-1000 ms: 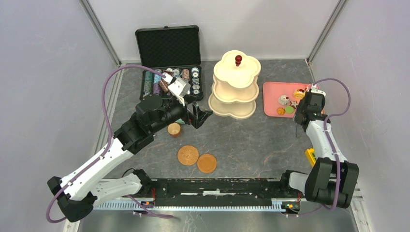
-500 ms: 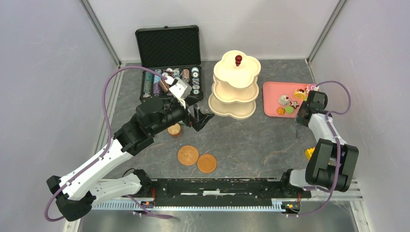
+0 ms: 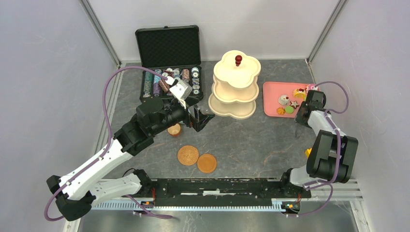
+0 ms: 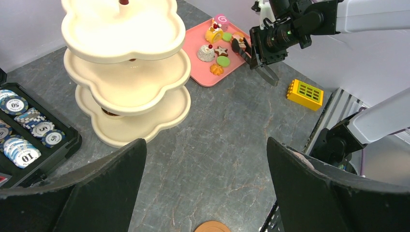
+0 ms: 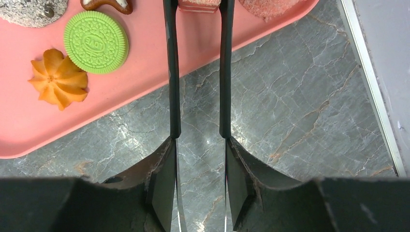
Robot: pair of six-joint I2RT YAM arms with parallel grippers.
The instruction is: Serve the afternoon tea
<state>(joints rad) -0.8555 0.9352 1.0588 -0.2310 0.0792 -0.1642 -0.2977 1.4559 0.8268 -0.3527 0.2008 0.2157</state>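
Right gripper [image 5: 198, 6] straddles pink pastry [image 5: 198, 3] at right end of pink tray [image 5: 145, 63]; jaws narrow, can't tell if clamped. Left gripper [image 4: 204, 145] empty, jaws wide, well left of tray, beyond stand [image 4: 125, 77].

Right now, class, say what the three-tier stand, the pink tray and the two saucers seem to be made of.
The three-tier stand: probably plastic, cream, smooth with a soft sheen; moulded lobed rims.
The pink tray: likely plastic, matte; uniform colour, rounded raised edge.
The two saucers: brown, perhaps woven fibre or wood-look plastic; one shows a fine ringed texture, too small to settle.
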